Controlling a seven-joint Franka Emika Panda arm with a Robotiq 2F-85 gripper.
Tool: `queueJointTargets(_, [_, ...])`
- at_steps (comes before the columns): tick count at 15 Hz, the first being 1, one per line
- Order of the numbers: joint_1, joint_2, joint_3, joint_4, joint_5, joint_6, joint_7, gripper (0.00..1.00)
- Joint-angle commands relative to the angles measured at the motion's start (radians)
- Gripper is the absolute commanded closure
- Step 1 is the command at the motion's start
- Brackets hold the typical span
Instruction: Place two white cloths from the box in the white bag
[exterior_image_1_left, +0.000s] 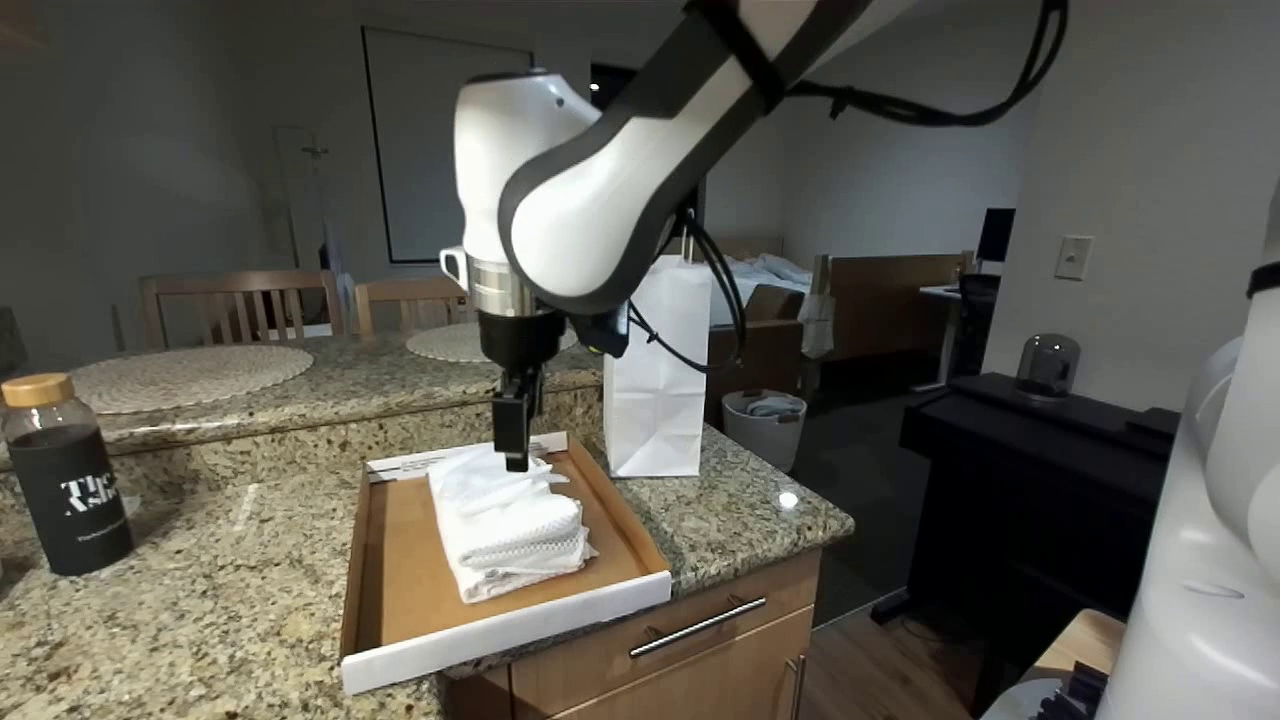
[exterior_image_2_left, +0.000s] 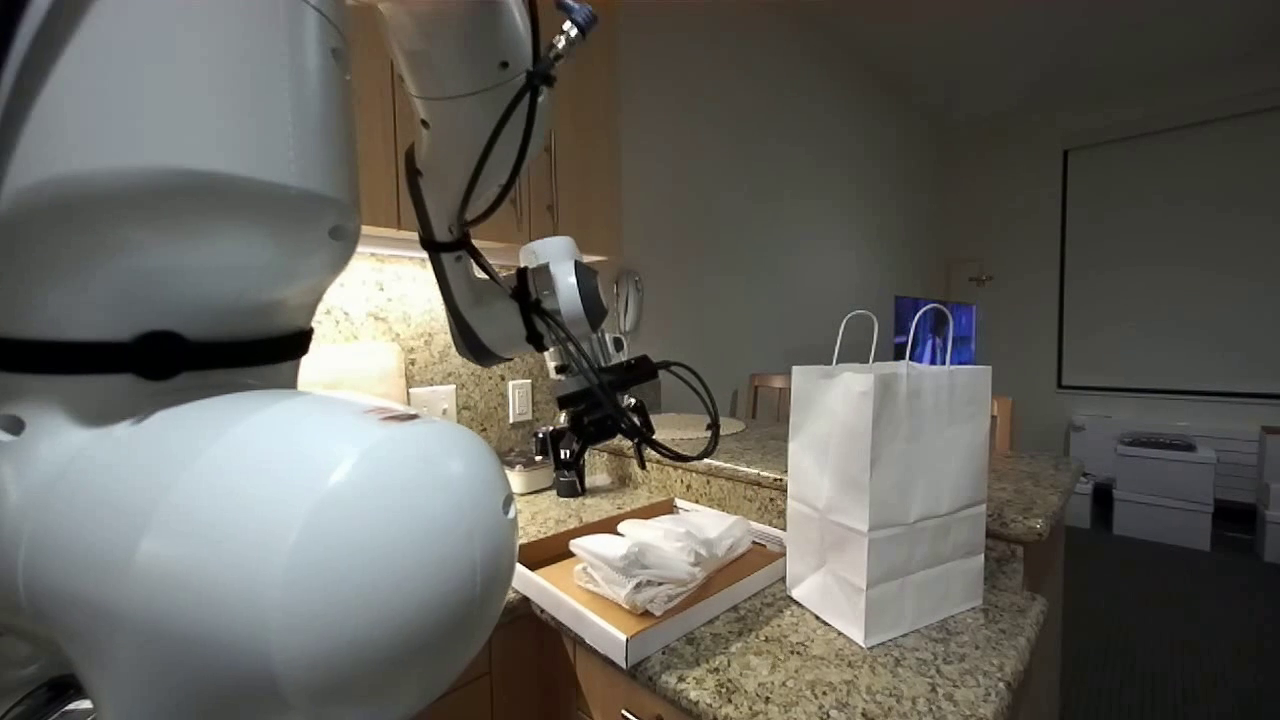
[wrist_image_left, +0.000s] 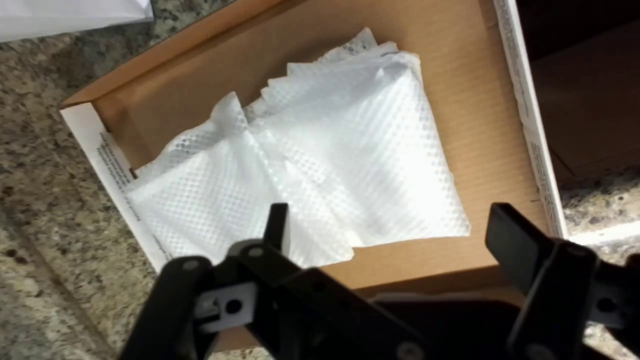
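Granite counter (exterior_image_1_left: 250, 600) fills the lower left in an exterior view. We have the white cloths (wrist_image_left: 320, 155) mid-frame in the wrist view, bunched in the box (exterior_image_1_left: 395, 580). Gripper (wrist_image_left: 390, 235) has its jaws spread wide, nothing held. Thin folds overlap, so we think a pinch could grab extra layers or slip off. White bag (exterior_image_2_left: 888, 500) stands upright, right of center in an exterior view; probably light, so a bump could tip it.
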Motion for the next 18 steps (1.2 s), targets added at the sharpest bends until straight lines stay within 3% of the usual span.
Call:
queueJointTargets(1, [0.009,0.178,-0.002,0.137,-0.051,-0.051,-0.076,0.00])
queueJointTargets(8, [0.029,0.394,-0.044,0.341,-0.185,-0.121,-0.103,0.00])
queueJointTargets(14, [0.071,0.487,-0.113,0.393,-0.342,-0.004,-0.033,0.00])
queueJointTargets(18, [0.084,0.525,-0.133,0.421,-0.403,0.017,-0.011,0.00])
